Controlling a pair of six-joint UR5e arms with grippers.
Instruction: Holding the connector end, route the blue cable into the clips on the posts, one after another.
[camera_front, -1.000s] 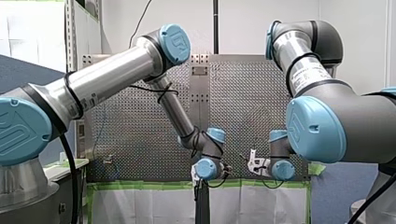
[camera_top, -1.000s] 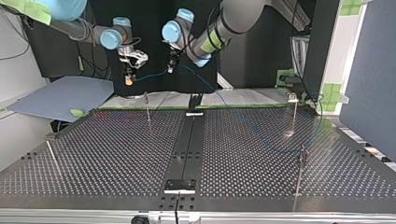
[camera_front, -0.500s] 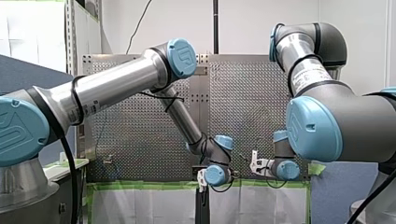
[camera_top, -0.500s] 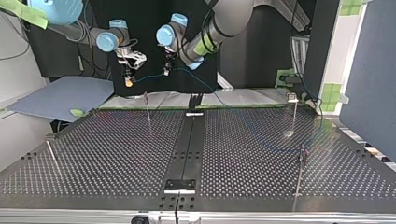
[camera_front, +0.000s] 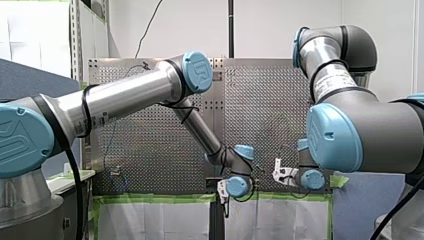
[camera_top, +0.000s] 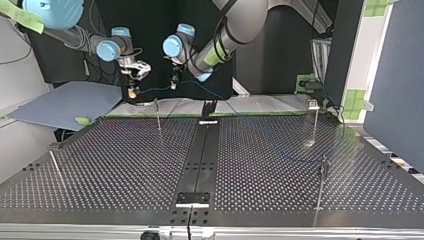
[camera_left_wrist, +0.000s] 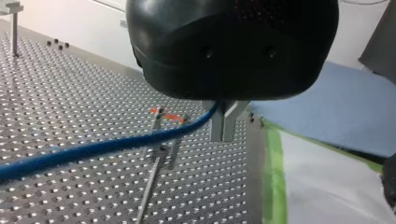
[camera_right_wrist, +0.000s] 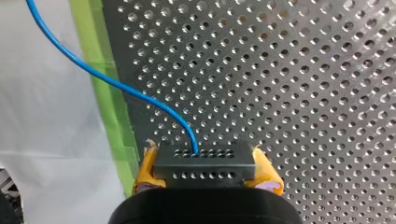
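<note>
The blue cable (camera_top: 155, 89) hangs in a slack curve in the air between my two grippers, beyond the table's far edge in the top view. My right gripper (camera_right_wrist: 205, 170) has its yellow pads shut on the black connector (camera_right_wrist: 204, 161), from which the cable (camera_right_wrist: 112, 81) leads away. My left gripper (camera_left_wrist: 224, 133), with metal fingers, is shut on the cable (camera_left_wrist: 116, 144) a short way along. Under it stands a thin post (camera_left_wrist: 156, 140) with an orange-marked clip. In the top view my right gripper (camera_top: 132, 86) is left of my left gripper (camera_top: 174, 82), both above the far-left post (camera_top: 157, 112).
Other thin posts stand at the perforated table's far right (camera_top: 316, 120), near right (camera_top: 322, 182) and near left (camera_top: 54, 162). A black rail (camera_top: 200, 155) runs down the middle. A blue sheet (camera_top: 65, 102) and green tape (camera_left_wrist: 275, 177) lie past the far edge.
Both grippers have moved together toward the top view's left with the cable hanging slack between them. In the front view my left gripper has dropped lower and shifted right.
</note>
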